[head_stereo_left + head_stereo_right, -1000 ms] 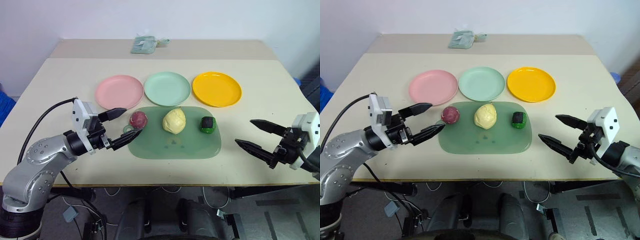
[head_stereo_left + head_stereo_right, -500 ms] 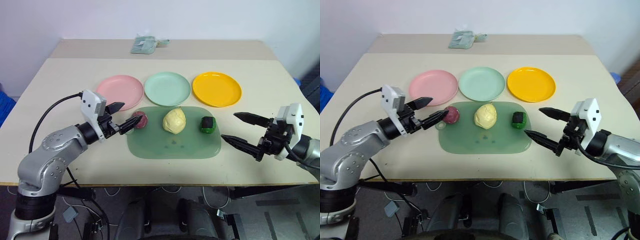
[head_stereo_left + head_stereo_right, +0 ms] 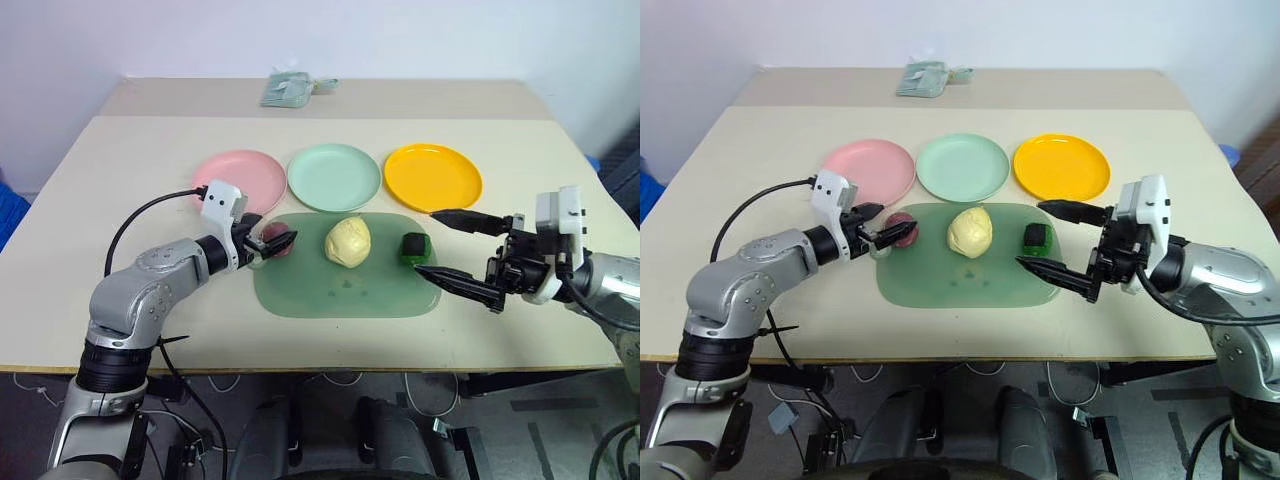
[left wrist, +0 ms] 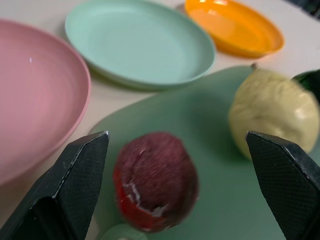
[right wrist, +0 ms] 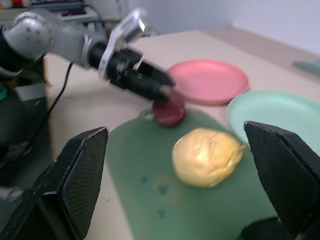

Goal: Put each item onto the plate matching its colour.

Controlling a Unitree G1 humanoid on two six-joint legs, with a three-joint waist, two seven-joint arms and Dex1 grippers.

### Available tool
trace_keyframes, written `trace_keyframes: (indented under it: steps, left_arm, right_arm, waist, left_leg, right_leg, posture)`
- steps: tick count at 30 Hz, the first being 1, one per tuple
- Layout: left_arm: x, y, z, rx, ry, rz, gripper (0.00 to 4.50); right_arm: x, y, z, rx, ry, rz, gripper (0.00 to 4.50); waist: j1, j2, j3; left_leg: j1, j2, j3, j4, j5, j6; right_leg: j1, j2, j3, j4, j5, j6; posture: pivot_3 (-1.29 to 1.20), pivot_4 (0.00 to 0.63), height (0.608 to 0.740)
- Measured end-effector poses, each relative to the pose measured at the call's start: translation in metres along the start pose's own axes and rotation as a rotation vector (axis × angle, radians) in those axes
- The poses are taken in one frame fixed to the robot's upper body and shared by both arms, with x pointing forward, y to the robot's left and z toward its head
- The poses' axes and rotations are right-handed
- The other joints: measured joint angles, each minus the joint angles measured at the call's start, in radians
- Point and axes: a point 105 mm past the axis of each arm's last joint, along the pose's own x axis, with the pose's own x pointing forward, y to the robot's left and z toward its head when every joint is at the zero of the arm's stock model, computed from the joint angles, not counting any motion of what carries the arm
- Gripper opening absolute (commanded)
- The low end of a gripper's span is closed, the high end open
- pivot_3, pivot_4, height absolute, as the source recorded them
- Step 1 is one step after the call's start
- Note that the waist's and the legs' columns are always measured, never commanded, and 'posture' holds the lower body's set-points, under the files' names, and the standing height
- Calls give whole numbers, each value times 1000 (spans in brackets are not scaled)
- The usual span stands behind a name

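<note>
Three plates (image 3: 334,176) beyond the mat (image 3: 345,290); folded cloth (image 3: 287,88) behind.

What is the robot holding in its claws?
Nothing yet. The left gripper is open around the dark red-purple ball; the right gripper is open, empty.

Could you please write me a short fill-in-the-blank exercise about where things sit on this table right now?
1. The round pale mint green plate lies between the round pink plate and the round ____ plate.
2. The dark red-purple ball, the pale yellow rounded lump and the small green piece with a black patch all rest on the translucent green ____.
3. The open left gripper has its fingers on either side of the ____.

Missing words: yellow-orange; mat; ball
</note>
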Motion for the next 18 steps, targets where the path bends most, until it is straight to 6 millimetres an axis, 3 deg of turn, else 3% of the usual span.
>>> trace_keyframes:
  steps: [6, 9, 12, 18]
  left_arm:
    - [4, 6, -15, -8, 64, 4, 4500]
    - [7, 5, -23, -18, 91, -9, 3595]
    - [10, 4, -24, -22, 95, -10, 2242]
    - [13, 6, -23, -21, 88, 21, 2242]
  right_arm:
    - [8, 0, -3, -11, 4, -6, 4435]
    - [9, -2, -1, -28, -4, -16, 4500]
    - [10, -2, -1, -31, -4, -17, 4500]
    - [12, -4, -1, -35, -14, -19, 4500]
  waist:
    - [2, 0, 0]
    - [1, 0, 0]
    - [1, 0, 0]
    - [1, 0, 0]
  left_leg:
    - [0, 0, 0, 1, 0, 0]
    - [0, 0, 0, 1, 0, 0]
    - [0, 0, 0, 1, 0, 0]
    - [1, 0, 0, 1, 0, -1]
  right_leg:
    - [0, -1, 0, 2, 0, 0]
    - [0, -1, 0, 2, 0, 0]
    - [0, -1, 0, 3, 0, 0]
    - [-1, -1, 0, 5, 0, 0]
  posture:
    - [0, 150, 740]
    - [0, 150, 740]
    - [0, 150, 740]
    - [0, 150, 740]
